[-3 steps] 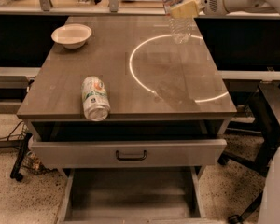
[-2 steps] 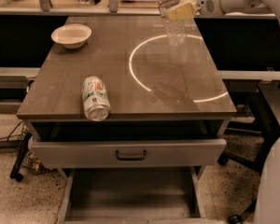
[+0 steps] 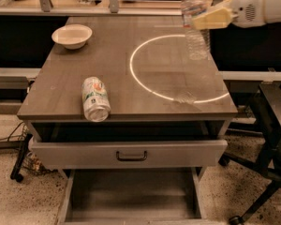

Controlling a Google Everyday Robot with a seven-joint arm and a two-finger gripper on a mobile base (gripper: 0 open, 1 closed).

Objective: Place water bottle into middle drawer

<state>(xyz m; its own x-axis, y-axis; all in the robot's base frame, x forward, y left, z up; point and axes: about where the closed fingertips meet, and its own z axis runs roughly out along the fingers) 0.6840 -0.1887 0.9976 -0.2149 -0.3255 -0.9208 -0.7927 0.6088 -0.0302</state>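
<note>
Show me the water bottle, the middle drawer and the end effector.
water bottle [image 3: 197,43]: camera view, ribbed lower body.
middle drawer [image 3: 131,193]: camera view, bare floor of the open tray.
end effector [image 3: 200,20]: camera view, between fingertips clamped on the bottle, over the table [image 3: 61,93], far right.

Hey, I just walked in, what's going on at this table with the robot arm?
The robot's gripper is clamped on the upper part of the water bottle, holding it upright over the far right of the tabletop. The middle drawer below is pulled out, and the bottle is not in it yet. A drink can lies on its side near the front edge, and a bowl sits at the far left.
</note>
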